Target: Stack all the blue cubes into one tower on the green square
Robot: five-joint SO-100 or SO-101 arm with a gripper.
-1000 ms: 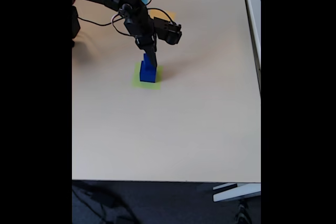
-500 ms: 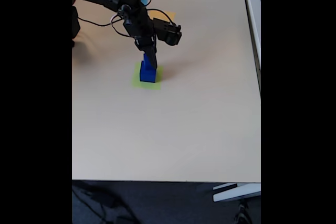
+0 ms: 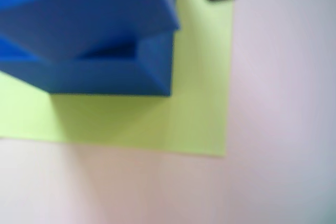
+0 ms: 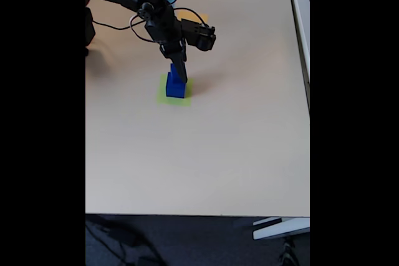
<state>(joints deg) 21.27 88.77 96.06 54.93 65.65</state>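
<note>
Blue cubes (image 4: pixel 175 85) stand stacked as a tower on the green square (image 4: pixel 163 96), a little toward 9 o'clock from the centre of the table (image 4: pixel 199 154) on my fixed feed. My gripper (image 4: pixel 179 74) hangs at the tower's top; it is released. On my wrist feed the cubes (image 3: pixel 89 35) sit at 10 o'clock on the green square (image 3: pixel 194 114).

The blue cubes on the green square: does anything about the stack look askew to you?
Slightly: in the wrist view the upper blue cube sits rotated on the larger cube below, edges not parallel. Both rest within the green square.
</note>
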